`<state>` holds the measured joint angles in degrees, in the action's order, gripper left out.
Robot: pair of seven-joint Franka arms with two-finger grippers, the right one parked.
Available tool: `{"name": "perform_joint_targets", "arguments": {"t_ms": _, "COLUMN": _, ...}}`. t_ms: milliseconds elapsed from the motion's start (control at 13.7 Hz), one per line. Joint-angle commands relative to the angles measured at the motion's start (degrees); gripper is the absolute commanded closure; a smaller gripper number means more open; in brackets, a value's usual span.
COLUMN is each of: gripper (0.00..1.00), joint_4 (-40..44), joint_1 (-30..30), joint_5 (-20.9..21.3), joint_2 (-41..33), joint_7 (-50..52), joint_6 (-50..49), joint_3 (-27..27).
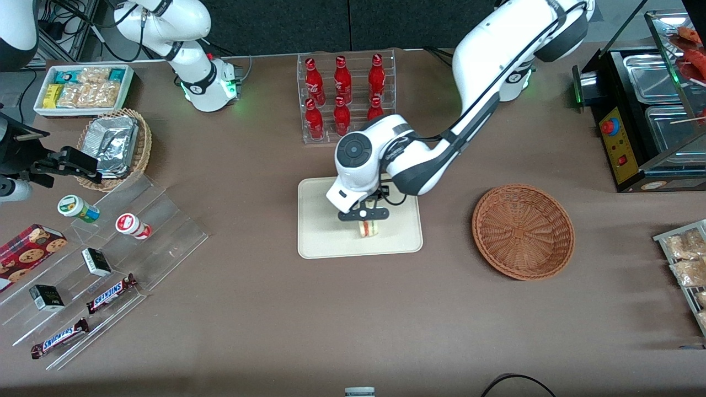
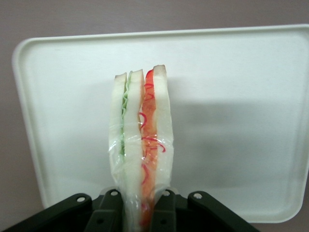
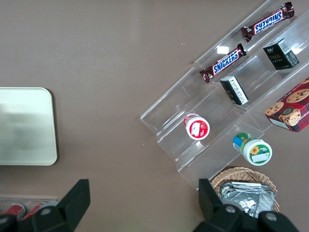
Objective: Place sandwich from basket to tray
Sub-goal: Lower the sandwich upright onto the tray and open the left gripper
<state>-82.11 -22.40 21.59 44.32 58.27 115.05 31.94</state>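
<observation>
My left gripper (image 1: 368, 216) hangs over the cream-beige tray (image 1: 320, 242) and is shut on the sandwich (image 1: 368, 228), a plastic-wrapped wedge of white bread with a red-orange and a green stripe. In the left wrist view the sandwich (image 2: 141, 145) is pinched between the black fingers (image 2: 110, 209), standing on edge above the tray (image 2: 231, 121). I cannot tell whether it touches the tray. The reddish-brown wicker basket (image 1: 523, 230) stands empty on the table toward the working arm's end.
A clear rack of red bottles (image 1: 345, 94) stands farther from the front camera than the tray. Clear display steps with snack bars and cups (image 1: 105, 264) and a tan basket of foil packets (image 1: 116, 144) lie toward the parked arm's end. A black food warmer (image 1: 645, 110) stands near the basket.
</observation>
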Motion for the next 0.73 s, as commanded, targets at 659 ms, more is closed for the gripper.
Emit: {"name": "perform_joint_targets", "arguments": {"t_ms": 659, "gripper": 0.87, "joint_4": 1.78, "joint_1": -2.29, "joint_5": 1.88, "joint_2": 4.37, "joint_7": 2.11, "joint_6": 3.60, "joint_3": -1.26}}
